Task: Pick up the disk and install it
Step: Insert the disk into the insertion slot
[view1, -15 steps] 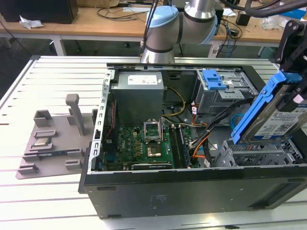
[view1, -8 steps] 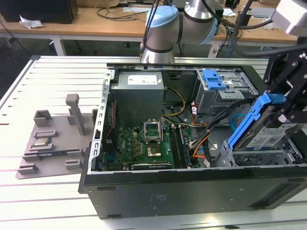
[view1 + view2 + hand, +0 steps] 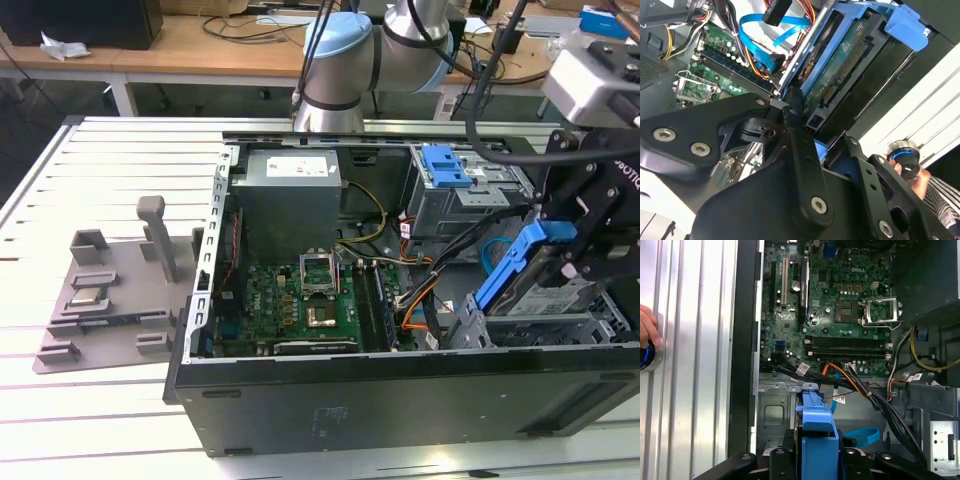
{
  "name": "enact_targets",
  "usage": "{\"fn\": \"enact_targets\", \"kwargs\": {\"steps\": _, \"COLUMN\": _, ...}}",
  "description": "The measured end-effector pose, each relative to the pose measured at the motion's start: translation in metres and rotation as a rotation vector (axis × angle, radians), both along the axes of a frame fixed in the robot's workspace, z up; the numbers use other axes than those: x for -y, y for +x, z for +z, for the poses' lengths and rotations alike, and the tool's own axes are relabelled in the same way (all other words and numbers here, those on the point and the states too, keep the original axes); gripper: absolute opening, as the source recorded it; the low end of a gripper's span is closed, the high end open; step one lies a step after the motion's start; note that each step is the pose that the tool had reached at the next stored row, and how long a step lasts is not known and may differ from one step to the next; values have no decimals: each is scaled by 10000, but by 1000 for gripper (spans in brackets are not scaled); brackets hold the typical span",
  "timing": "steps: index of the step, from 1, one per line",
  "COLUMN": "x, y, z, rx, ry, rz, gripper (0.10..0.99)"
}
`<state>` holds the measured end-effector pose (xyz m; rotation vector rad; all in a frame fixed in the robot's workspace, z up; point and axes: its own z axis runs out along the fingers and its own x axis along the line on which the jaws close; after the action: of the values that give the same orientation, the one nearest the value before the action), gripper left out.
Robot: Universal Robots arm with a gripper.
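Gripper is closed tight on the disk and holds it tilted just above the grey drive cage, at the exterior view's right end of the open computer case.

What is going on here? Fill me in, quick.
The robot arm's gripper is shut on the disk. It holds the disk tilted over the metal drive cage, at the exterior view's right end of the open computer case. The disk is not yet seated flat in the cage. A person's hand rests by a blue-ringed button on the table beside the case.
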<state>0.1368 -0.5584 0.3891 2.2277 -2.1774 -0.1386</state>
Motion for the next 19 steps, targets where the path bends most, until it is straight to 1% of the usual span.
{"fn": "enact_targets", "kwargs": {"steps": 1, "x": 0, "y": 0, "z": -37, "rx": 0, "ry": 3, "rz": 0, "gripper": 369}}
{"fn": "enact_targets", "kwargs": {"steps": 2, "x": 0, "y": 0, "z": -58, "rx": 0, "ry": 4, "rz": 0, "gripper": 369}}
{"fn": "enact_targets", "kwargs": {"steps": 3, "x": 0, "y": 0, "z": -64, "rx": 0, "ry": 1, "rz": 1, "gripper": 369}}
{"fn": "enact_targets", "kwargs": {"steps": 8, "x": 1, "y": 0, "z": -66, "rx": 0, "ry": 4, "rz": 1, "gripper": 380}}
{"fn": "enact_targets", "kwargs": {"steps": 9, "x": 0, "y": 0, "z": -66, "rx": 0, "ry": 2, "rz": 0, "gripper": 443}}
{"fn": "enact_targets", "kwargs": {"steps": 14, "x": 0, "y": 0, "z": -66, "rx": 0, "ry": 2, "rz": 0, "gripper": 443}}
{"fn": "enact_targets", "kwargs": {"steps": 15, "x": 0, "y": 0, "z": -59, "rx": 0, "ry": -16, "rz": 0, "gripper": 443}}
{"fn": "enact_targets", "kwargs": {"steps": 16, "x": -3, "y": 0, "z": -12, "rx": 0, "ry": -19, "rz": 0, "gripper": 443}}
{"fn": "enact_targets", "kwargs": {"steps": 17, "x": -6, "y": 0, "z": 15, "rx": 0, "ry": -19, "rz": 0, "gripper": 443}}
{"fn": "enact_targets", "kwargs": {"steps": 19, "x": -11, "y": 0, "z": 43, "rx": 0, "ry": -18, "rz": 0, "gripper": 443}}
